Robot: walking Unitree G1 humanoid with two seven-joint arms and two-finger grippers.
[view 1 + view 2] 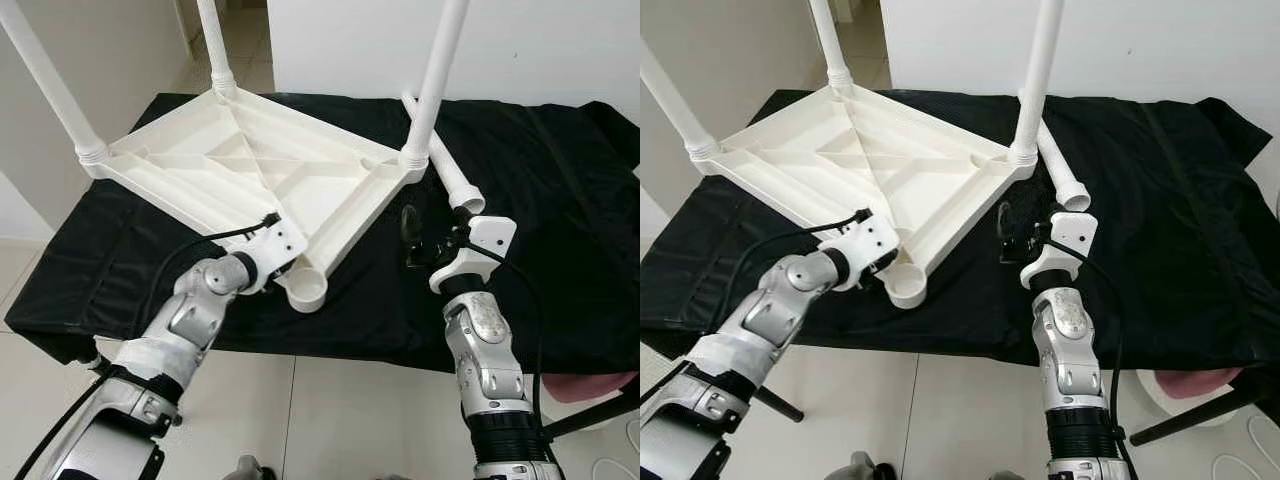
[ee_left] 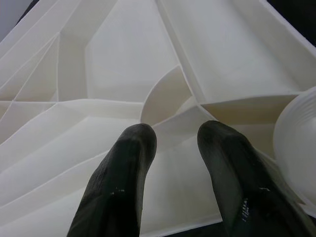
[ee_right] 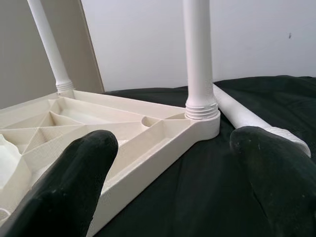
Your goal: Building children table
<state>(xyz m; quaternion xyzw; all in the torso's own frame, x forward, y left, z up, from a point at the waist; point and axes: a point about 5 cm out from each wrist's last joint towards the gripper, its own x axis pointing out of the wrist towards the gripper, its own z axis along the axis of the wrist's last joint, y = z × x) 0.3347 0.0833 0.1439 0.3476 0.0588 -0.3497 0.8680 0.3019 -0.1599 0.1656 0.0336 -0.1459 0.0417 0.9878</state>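
A white plastic tabletop [image 1: 250, 165] lies upside down on the black cloth, with three white legs [image 1: 437, 75] standing up from its corners. The near corner socket [image 1: 308, 290] is empty. A loose fourth leg [image 1: 447, 170] lies on the cloth just right of the tabletop. My left gripper [image 2: 175, 136] is open over the ribbed underside beside the empty socket, with nothing between its fingers. My right gripper [image 1: 415, 240] is wide open, low over the cloth, right of the tabletop's edge and just short of the loose leg's [image 3: 247, 116] threaded end.
The black cloth [image 1: 560, 200] covers a low table whose front edge runs just beyond my forearms. Tiled floor [image 1: 330, 420] lies below it, and a pink object [image 1: 590, 385] sits at the lower right. A white wall stands close behind.
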